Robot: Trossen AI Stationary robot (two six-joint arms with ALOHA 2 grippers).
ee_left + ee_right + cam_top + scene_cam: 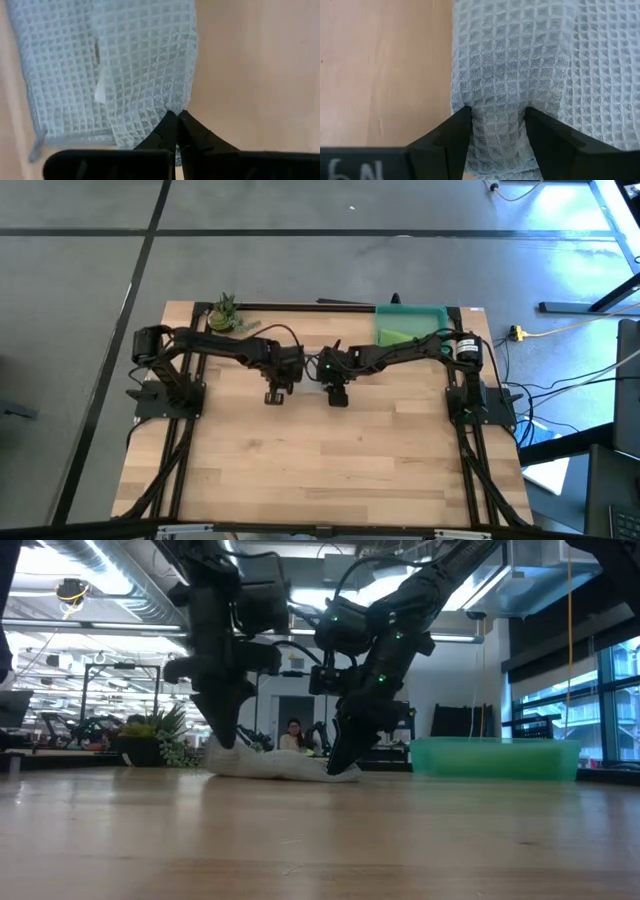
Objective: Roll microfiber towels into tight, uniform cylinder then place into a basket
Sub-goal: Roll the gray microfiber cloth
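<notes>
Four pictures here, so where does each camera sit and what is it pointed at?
High: above, looking down on table, both arms, basket.
Low: at tabletop level, facing the room; both arms drop onto grey towel.
Left wrist: shut left hand pinching the towel's edge.
Right wrist: right hand straddling a fold.
Both wrist views share that towel.

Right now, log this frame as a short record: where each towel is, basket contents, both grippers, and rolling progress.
grey towel: lying low on the table at centre, between both arms
green towel: in the basket, back right corner
left gripper: shut, pinching the grey towel's edge
right gripper: jaws around a bunched fold of the grey towel
rolling: grey towel not yet a cylinder
potted plant: back left
</notes>
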